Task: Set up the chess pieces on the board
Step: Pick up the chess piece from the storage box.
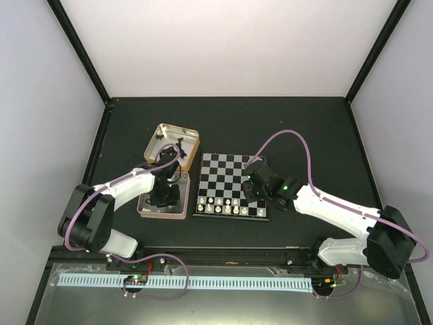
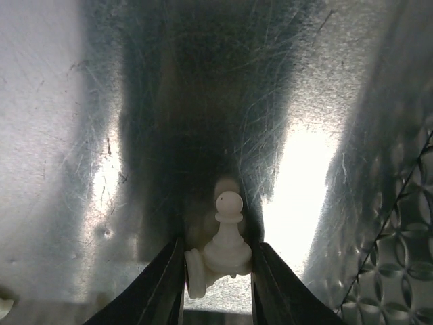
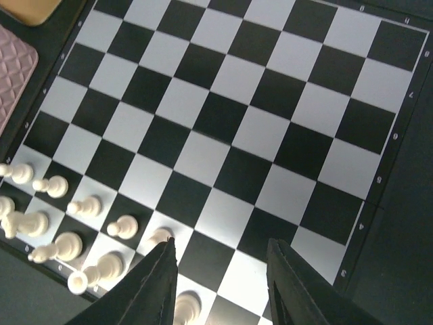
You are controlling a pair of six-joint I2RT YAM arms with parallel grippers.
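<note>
Cream-white pawn point(image 2: 228, 237) on its side on the scratched metal floor of the pinkish tin point(image 1: 144, 208), just left of the board point(image 1: 233, 169). Left gripper point(image 1: 164, 196) down in that tin, fingers point(image 2: 162, 291) close on either side of the pawn's base; cannot tell whether they press it. Second white piece point(image 2: 194, 274) lies against the pawn. Right gripper point(image 3: 220, 250) over the board's near right corner, fingers apart, holding nothing. White chess pieces point(image 1: 220, 204) in two rows along the board's near edge
</note>
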